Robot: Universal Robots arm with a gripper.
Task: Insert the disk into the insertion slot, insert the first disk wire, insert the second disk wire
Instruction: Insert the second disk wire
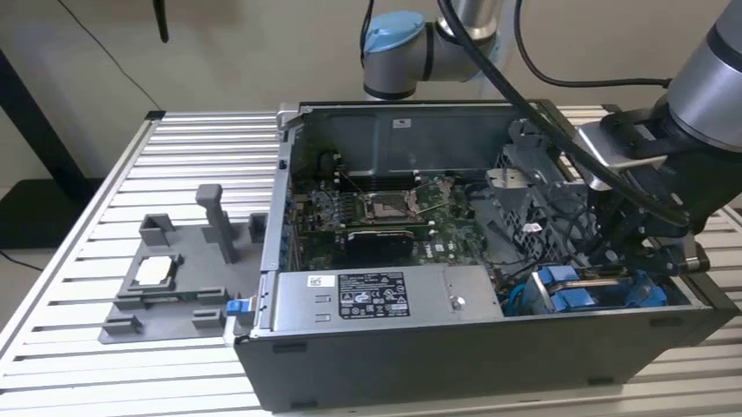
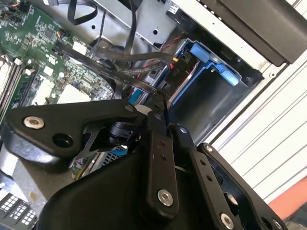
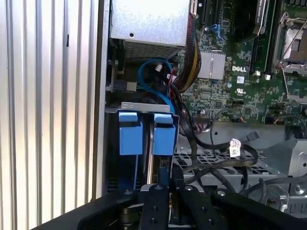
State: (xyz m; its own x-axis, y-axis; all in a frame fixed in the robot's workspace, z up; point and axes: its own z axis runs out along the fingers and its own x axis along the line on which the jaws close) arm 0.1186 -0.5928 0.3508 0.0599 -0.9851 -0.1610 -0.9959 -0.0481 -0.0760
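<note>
Two blue end tabs (image 3: pixel 130 133) of the disk (image 1: pixel 597 282) sit inside the insertion slot (image 3: pixel 144 106), at the corner of the computer case (image 1: pixel 464 347) on the exterior view's right. Just above hangs the gripper (image 2: pixel 157 103), its fingers (image 2: pixel 156 143) pressed together, with dark cables (image 2: pixel 120 62) running up to the tips and the motherboard (image 1: pixel 383 208) beyond.

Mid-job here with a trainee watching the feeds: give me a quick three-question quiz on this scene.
1. True or false: the gripper hangs over the motherboard's CPU socket.
2. The plastic tabs in the insertion slot are: A red, B blue, C green.
3. What does the computer case stand on?
Key: 1 false, it is at the insertion slot; 2 B; 3 a slatted metal table.
</note>
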